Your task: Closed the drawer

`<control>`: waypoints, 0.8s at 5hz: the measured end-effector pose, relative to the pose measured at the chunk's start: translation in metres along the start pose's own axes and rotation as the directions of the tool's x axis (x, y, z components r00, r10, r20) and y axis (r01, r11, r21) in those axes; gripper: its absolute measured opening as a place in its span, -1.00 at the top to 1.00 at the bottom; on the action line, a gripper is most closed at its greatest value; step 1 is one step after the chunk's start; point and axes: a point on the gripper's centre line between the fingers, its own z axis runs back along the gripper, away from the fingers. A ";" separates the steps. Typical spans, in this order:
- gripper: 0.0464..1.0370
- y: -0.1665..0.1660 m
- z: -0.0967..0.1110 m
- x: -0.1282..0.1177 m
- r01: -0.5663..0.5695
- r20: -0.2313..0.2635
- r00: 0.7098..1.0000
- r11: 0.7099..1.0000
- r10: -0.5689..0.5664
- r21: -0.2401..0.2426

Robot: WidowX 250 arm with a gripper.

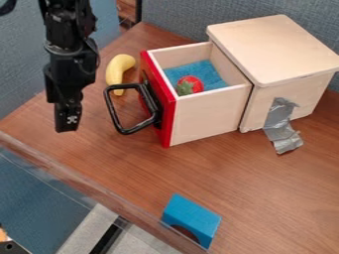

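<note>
- We saw the drawer (208,116) standing open, pulled well out of the wooden box (278,47) on the table (265,183).
- Its red front (169,124) and black handle (113,111) faced the left of the view.
- We had the gripper (68,120) upright at the upper left, pointing down, to the left of the handle and apart from it in the view.
- We could not tell whether its jaws were released or clenched; we saw nothing held in them.
- Inside the drawer we saw a strawberry (192,82) on blue cloth (208,72), its green top towards the red front.
- We saw a banana (116,69) on the table near the front, its lower tip partly behind the handle.
- Grey tape (281,124) ran from the box's side down onto the table.
- We found a blue block (192,216) with an arched cutout near the table's edge, at the bottom of the view.
</note>
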 end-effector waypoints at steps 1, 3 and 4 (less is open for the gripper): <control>-0.93 0.000 -0.005 0.002 -0.007 0.024 1.000 1.000 0.007 -0.018; -0.92 0.001 -0.015 0.012 -0.023 0.074 0.997 0.996 0.030 -0.089; -0.92 0.003 -0.015 0.018 -0.020 0.091 0.995 0.996 0.028 -0.087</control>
